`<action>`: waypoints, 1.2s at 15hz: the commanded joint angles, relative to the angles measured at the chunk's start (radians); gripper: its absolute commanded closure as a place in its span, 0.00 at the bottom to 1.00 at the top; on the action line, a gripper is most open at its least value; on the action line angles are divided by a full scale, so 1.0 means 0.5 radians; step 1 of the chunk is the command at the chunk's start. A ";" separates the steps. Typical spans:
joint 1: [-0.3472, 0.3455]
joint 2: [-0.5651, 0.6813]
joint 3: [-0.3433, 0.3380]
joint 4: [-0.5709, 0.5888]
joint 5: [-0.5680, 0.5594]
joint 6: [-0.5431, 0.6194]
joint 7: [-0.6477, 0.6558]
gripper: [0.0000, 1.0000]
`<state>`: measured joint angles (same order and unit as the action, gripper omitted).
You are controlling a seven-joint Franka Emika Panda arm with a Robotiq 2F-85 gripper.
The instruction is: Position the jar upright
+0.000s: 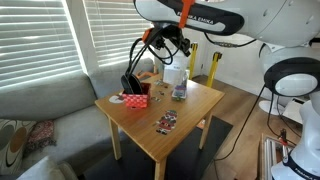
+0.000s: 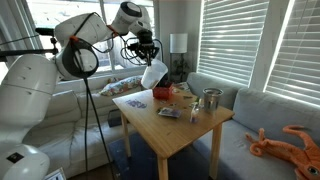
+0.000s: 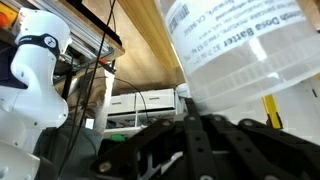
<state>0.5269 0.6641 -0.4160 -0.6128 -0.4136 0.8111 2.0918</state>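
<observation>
The jar (image 2: 153, 73) is a wide whitish-translucent plastic cylinder. It hangs tilted in the air above the far part of the wooden table (image 2: 185, 135). It (image 1: 173, 75) also shows in an exterior view, just above the tabletop items. My gripper (image 2: 147, 58) is shut on the jar (image 1: 166, 55) from above and also shows in an exterior view. In the wrist view the jar (image 3: 245, 50) with its printed label fills the upper right. The dark fingers of the gripper (image 3: 190, 115) are closed against its lower edge.
A red box (image 1: 135, 100) and black headphones (image 1: 130, 82) sit at one table corner. A slim clear glass (image 1: 180, 92), a small grey cup (image 2: 211, 100) and a flat packet (image 1: 166, 122) are also on the table. A sofa (image 2: 265, 125) flanks the table.
</observation>
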 commanded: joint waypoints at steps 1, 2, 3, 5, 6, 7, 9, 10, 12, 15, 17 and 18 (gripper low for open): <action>0.004 -0.020 -0.007 -0.045 0.001 0.001 0.019 0.99; 0.052 -0.032 -0.065 -0.156 -0.032 0.002 0.060 0.99; 0.089 -0.043 -0.102 -0.232 -0.055 0.001 0.081 0.99; 0.202 -0.060 -0.220 -0.437 -0.106 -0.001 0.127 0.99; 0.247 -0.038 -0.283 -0.480 -0.122 -0.002 0.160 0.99; 0.287 0.013 -0.336 -0.466 -0.151 -0.002 0.195 0.99; 0.397 0.086 -0.462 -0.496 -0.209 -0.002 0.234 0.99; 0.433 0.137 -0.506 -0.469 -0.252 -0.001 0.241 0.99; 0.365 0.120 -0.433 -0.450 -0.186 -0.001 0.206 0.95; 0.461 0.141 -0.462 -0.519 -0.332 0.103 0.100 0.99; 0.537 0.168 -0.471 -0.587 -0.532 0.214 -0.022 0.99; 0.559 0.180 -0.471 -0.623 -0.604 0.280 -0.044 0.99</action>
<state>0.7518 0.7500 -0.6455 -0.8615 -0.6041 0.8799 2.1198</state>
